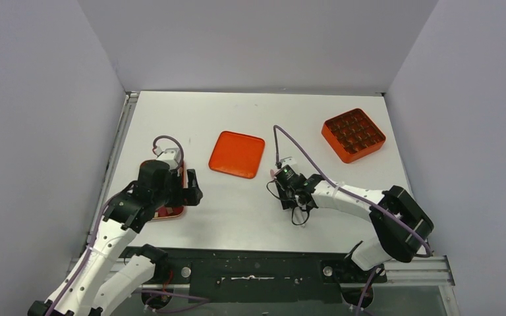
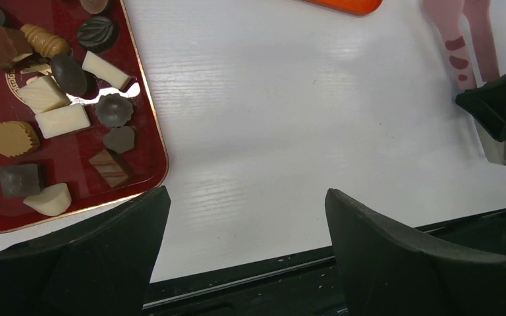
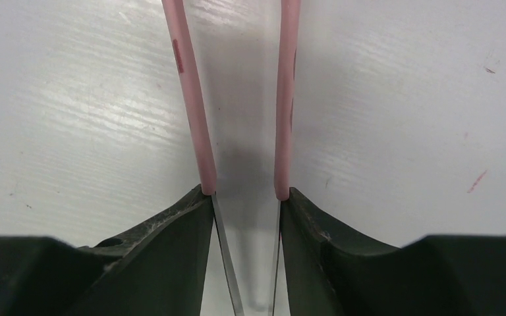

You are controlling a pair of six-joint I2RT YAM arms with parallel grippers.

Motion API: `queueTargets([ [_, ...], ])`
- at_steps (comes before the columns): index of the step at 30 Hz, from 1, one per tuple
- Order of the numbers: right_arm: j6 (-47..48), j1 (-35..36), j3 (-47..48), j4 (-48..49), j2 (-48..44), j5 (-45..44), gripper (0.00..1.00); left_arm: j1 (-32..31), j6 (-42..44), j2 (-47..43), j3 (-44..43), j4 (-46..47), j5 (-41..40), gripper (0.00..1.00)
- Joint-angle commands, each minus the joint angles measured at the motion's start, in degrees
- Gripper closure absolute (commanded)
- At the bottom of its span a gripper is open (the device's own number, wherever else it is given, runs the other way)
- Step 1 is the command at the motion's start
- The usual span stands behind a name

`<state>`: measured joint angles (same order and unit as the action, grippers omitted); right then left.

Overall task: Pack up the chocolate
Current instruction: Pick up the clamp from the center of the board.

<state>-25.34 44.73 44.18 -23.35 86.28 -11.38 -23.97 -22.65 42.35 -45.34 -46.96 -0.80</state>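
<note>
The tabletop point(image 2: 270, 99) is white and smooth, with faint lines like wood and a soft shine. The tray point(image 2: 72, 161) is dark red and very glossy. The chocolate point(image 2: 62, 120) looks smooth, and some bits are ribbed. The tongs point(image 3: 197, 118) are pink plastic with shiny metal ends. The lid point(image 1: 237, 154) looks like smooth orange plastic. The left end effector point(image 2: 247, 201) has dull black fingers point(image 2: 382, 257).

Bright, even overhead lighting; white glare patch on the glossy dark-red rectangular tray point(image 2: 72, 158), focus sharp around it.

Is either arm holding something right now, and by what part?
The right gripper squeezes the pink tongs across both legs, where the pink meets bare metal. The left gripper is open, empty.
</note>
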Motion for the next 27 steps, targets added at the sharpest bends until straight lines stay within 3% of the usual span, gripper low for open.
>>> queueTargets([
  [1,0.7,1.1,5.1,-6.2,-5.0,-3.2,0.60,0.4,-5.6,1.5,-1.9,1.9,-0.3,0.14],
  [8,4.2,3.8,11.5,-13.2,-10.5,0.9,0.60,0.5,-9.6,5.8,-4.6,7.3,3.7,0.16],
  [14,7.2,7.4,17.7,-17.3,-10.8,6.4,0.60,0.6,-13.9,8.8,-5.1,18.4,14.3,0.16],
  [19,7.1,13.0,20.6,-16.5,-9.5,5.7,0.61,0.6,-17.8,10.0,-4.8,27.9,19.1,0.16],
  [27,8.3,16.7,23.3,-12.8,-9.2,6.0,0.61,0.9,-17.6,13.4,-3.4,30.7,19.4,0.16],
])
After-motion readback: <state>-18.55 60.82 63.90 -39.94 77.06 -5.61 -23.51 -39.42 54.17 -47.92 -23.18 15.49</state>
